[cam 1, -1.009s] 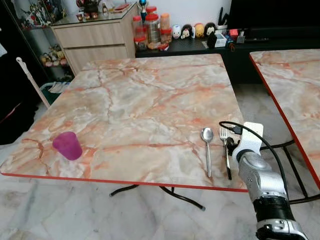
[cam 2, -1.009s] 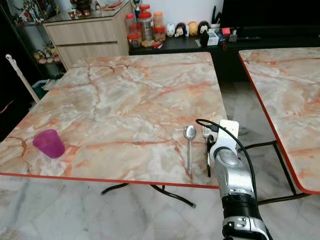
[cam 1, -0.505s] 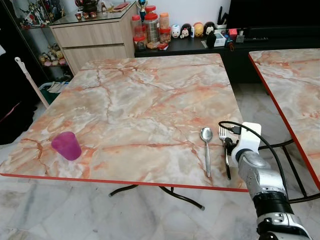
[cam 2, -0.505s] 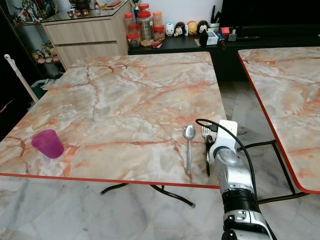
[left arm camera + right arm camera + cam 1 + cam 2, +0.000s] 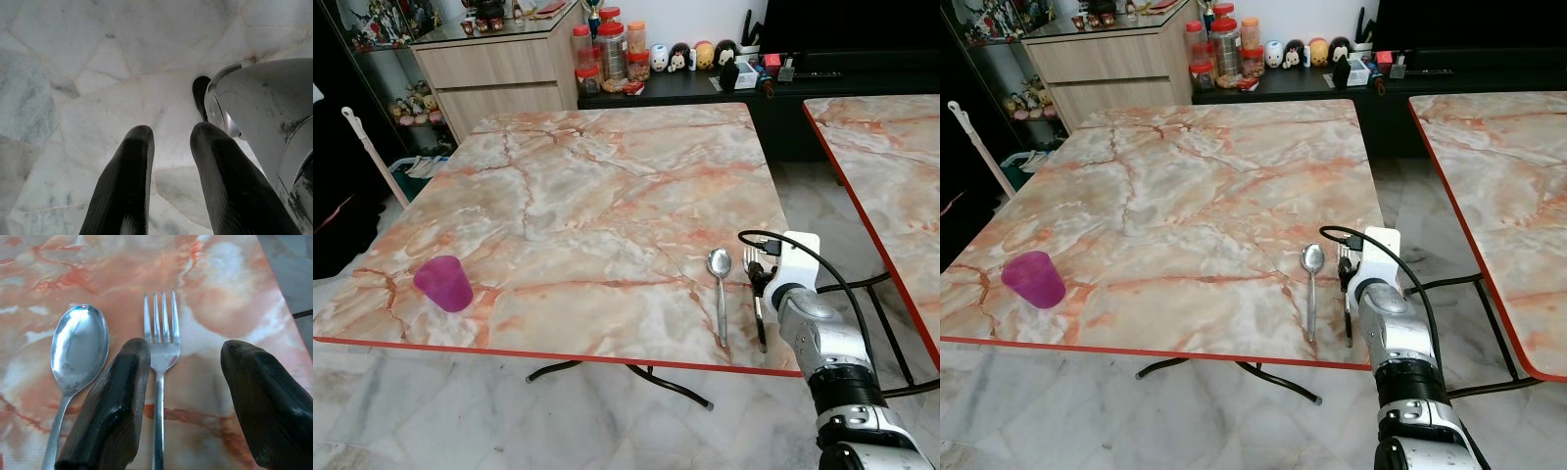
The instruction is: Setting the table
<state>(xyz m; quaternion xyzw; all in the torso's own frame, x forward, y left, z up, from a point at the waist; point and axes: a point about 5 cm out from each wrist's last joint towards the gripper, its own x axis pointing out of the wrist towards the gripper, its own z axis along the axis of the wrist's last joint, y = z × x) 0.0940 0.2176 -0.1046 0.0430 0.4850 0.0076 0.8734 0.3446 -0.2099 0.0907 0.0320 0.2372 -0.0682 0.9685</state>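
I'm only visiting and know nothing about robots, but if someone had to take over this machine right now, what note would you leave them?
Right gripper: open, low over the near right corner of the marble table, its fingers either side of the fork. It grips nothing.
Left gripper: idle, hanging over the floor, fingers a little apart, empty.
Things: the spoon and fork lie side by side, handles toward the near edge, spoon on the robot's left. The purple cup stands upright at the near left corner, far from the cutlery.
Done: spoon and fork are laid.
Left: probably moving the right arm clear and bringing the cup to the place setting; there is no plate on the table.
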